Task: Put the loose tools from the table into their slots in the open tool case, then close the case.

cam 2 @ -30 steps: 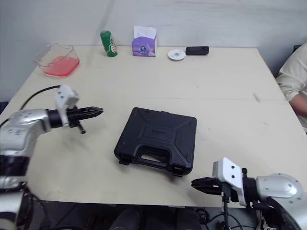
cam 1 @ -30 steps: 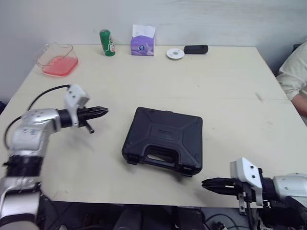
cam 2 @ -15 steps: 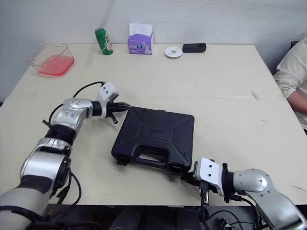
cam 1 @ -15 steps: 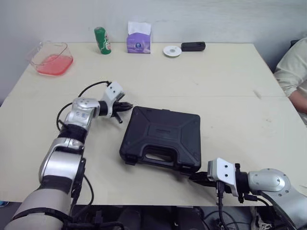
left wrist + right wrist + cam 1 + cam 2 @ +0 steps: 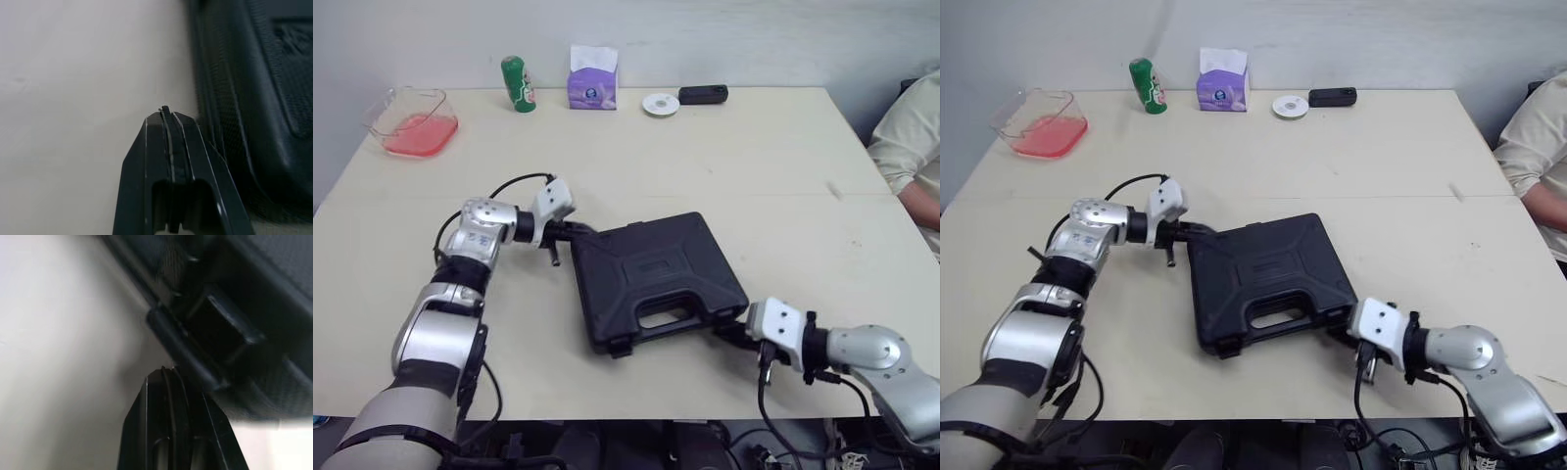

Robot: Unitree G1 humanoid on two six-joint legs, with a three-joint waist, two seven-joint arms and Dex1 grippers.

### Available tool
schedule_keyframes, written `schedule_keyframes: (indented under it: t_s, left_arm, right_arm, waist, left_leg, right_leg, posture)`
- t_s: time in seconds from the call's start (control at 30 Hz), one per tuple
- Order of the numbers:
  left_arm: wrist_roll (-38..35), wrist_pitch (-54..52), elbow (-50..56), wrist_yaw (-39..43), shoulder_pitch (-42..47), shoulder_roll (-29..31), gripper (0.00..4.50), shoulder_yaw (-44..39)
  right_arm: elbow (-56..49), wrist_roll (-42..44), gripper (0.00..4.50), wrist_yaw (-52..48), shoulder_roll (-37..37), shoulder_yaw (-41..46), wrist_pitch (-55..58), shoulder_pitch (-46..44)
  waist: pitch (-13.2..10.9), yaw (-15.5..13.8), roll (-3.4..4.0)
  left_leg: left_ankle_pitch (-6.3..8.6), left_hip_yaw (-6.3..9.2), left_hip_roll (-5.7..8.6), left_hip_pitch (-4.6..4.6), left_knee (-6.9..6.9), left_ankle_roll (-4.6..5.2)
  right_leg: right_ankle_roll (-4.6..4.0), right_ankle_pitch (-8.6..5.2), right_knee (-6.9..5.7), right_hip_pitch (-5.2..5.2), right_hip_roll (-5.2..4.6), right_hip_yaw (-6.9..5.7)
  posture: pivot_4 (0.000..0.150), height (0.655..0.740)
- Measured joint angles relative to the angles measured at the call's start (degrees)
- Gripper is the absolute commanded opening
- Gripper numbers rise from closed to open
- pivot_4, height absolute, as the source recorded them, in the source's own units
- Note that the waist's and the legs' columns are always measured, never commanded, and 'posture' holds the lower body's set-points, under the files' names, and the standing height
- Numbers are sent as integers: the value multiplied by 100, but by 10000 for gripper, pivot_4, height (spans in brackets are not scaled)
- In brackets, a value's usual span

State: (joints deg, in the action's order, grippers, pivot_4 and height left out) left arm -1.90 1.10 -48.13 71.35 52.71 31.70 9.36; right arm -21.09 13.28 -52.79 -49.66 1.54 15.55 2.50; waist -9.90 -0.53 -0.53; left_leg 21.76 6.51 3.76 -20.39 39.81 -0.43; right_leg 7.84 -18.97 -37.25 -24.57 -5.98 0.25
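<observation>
The black tool case (image 5: 656, 279) lies shut on the table, handle toward the front right. My left gripper (image 5: 576, 231) is shut and its tip presses against the case's far left corner; the left wrist view shows the closed fingers (image 5: 165, 111) beside the ribbed case wall (image 5: 254, 98). My right gripper (image 5: 729, 333) is shut too, its tip at the case's front right corner. In the right wrist view its fingers (image 5: 166, 372) sit just under a latch (image 5: 220, 328) on the case's edge. I see no loose tools on the table.
Along the table's far edge stand a clear container of red liquid (image 5: 409, 119), a green can (image 5: 516, 84), a purple tissue box (image 5: 592, 80), a white disc (image 5: 660, 104) and a black device (image 5: 703, 94). A person's sleeve (image 5: 911, 137) is at the right edge.
Both grippers closed in on the case, the left to its far left corner, the right to its front right corner. The case has turned, its front right corner swinging away from me.
</observation>
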Motion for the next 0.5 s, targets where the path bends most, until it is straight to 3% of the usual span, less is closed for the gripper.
schedule_keyframes:
  t_s: [0.27, 0.5]
  left_arm:
    - [-412, -1124, 1993, 44, -1078, 57, 453, -174]
    - [-493, -1661, 2100, -686, -664, 284, 453, -560]
  right_arm:
    - [696, -33, 206, -168, -158, 413, -312, -119]
    - [705, 31, 206, -225, -208, 923, -265, 295]
  waist:
    - [0, -39, 0]
    - [0, -74, -1]
  left_leg:
    - [2, 12, 12, -4, 14, 5]
    - [3, 12, 15, -4, 14, 7]
  right_leg:
    - [0, 0, -8, 1, -22, -6]
    - [0, 0, -15, 0, -21, -8]
  posture:
    - [1500, 7400]
    - [1500, 7400]
